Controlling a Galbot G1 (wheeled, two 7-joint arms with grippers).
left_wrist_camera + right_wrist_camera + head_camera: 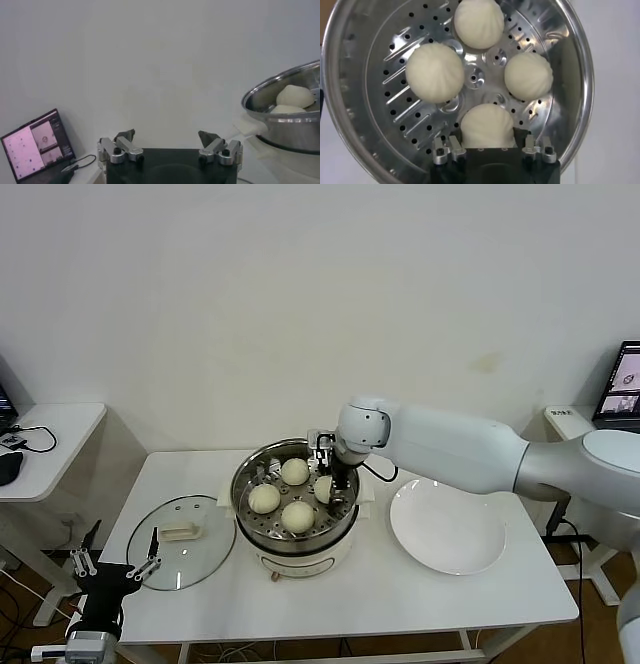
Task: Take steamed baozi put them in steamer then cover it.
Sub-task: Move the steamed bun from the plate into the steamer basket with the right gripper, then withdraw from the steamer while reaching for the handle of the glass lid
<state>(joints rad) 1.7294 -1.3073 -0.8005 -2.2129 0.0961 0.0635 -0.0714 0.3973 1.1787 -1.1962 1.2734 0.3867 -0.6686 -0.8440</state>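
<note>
Right gripper (331, 489) is letting go of 4th baozi (487, 125), on steamer (252, 514) tray w/ 3 others; should be opening gently, lifting straight. Left gripper (112, 568) idling wide above table level.

Four cream-white baozi (297, 513) sit in the shiny silver steamer (246, 504), whose tray is dotted with little round holes and slots. Clear glass cover (178, 555) with a beige handle, plain white plate (448, 529), white table (400, 594).
</note>
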